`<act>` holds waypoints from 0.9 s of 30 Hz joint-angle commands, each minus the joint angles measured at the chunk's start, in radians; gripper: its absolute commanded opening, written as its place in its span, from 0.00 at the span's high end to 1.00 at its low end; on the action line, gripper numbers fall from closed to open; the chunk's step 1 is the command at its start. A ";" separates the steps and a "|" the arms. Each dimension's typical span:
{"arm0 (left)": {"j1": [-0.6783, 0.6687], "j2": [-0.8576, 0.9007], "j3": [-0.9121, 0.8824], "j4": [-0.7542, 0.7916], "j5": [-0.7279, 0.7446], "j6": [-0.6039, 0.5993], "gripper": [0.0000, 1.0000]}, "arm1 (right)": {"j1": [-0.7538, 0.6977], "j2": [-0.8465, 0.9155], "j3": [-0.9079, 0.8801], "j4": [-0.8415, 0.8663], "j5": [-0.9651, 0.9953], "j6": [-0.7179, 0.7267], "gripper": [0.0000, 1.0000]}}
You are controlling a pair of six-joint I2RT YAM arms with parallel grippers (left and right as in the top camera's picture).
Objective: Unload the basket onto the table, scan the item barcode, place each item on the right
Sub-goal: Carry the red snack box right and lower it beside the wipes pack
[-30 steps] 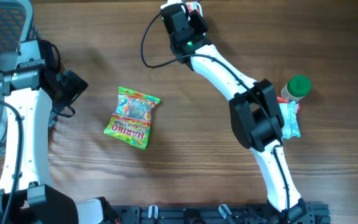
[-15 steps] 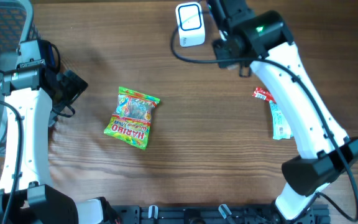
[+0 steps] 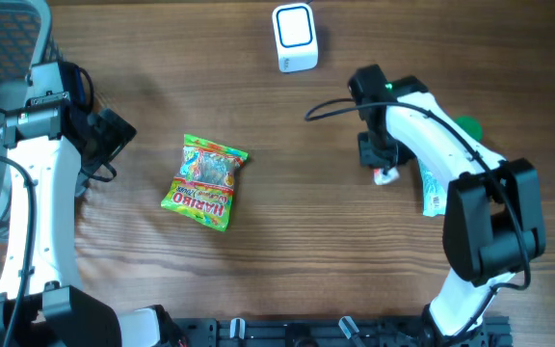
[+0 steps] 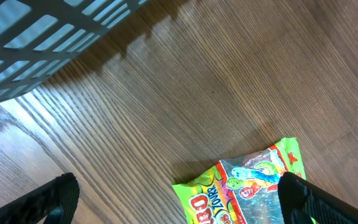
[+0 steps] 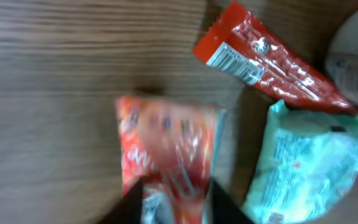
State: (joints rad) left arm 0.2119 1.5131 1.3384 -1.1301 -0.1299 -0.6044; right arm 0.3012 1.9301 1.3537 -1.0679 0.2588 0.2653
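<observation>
Swung back from the scanner (image 3: pixel 295 37), the right gripper (image 3: pixel 379 159) stands with jaws partly apart around the red packet (image 5: pixel 166 149), grip not determinable; slackening jaws could drop it among the wrappers (image 5: pixel 272 62) beside them, barcode hidden; left gripper (image 3: pixel 121 135) gapes empty.

A mock shop checkout: scanner (image 3: pixel 295 39), sweets packet (image 3: pixel 205 181), basket (image 3: pixel 6 39), wooden table (image 3: pixel 297 251).

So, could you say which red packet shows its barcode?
The slim red packet farther from the right hand, beside the teal packet; a white barcode shows. The other red packet at the hand is blurred.
</observation>
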 commanded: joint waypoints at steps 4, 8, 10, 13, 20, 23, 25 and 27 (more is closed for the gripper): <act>0.006 0.006 0.001 -0.001 0.005 -0.012 0.00 | -0.011 -0.003 0.018 0.012 0.031 -0.055 0.40; 0.006 0.006 0.001 -0.001 0.005 -0.012 0.00 | -0.011 -0.033 0.076 -0.017 -0.031 -0.056 0.40; 0.006 0.006 0.001 -0.001 0.005 -0.012 0.00 | -0.011 -0.057 0.081 -0.023 -0.116 -0.057 0.41; 0.006 0.006 0.001 -0.001 0.005 -0.012 0.00 | -0.011 -0.060 0.078 -0.033 -0.244 -0.056 0.62; 0.006 0.006 0.001 -0.001 0.005 -0.012 0.00 | -0.011 -0.056 -0.040 0.058 -0.294 -0.050 0.96; 0.006 0.006 0.001 -0.001 0.005 -0.012 0.00 | -0.011 -0.056 -0.119 0.165 -0.294 -0.050 0.96; 0.006 0.006 0.001 -0.001 0.005 -0.012 0.00 | -0.011 -0.056 -0.170 0.233 -0.277 -0.043 0.96; 0.006 0.006 0.001 -0.001 0.005 -0.012 0.00 | -0.013 -0.056 -0.201 0.261 -0.198 -0.007 0.96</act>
State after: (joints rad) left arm 0.2119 1.5131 1.3384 -1.1301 -0.1299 -0.6044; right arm 0.2909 1.8938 1.2106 -0.8455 -0.0071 0.2150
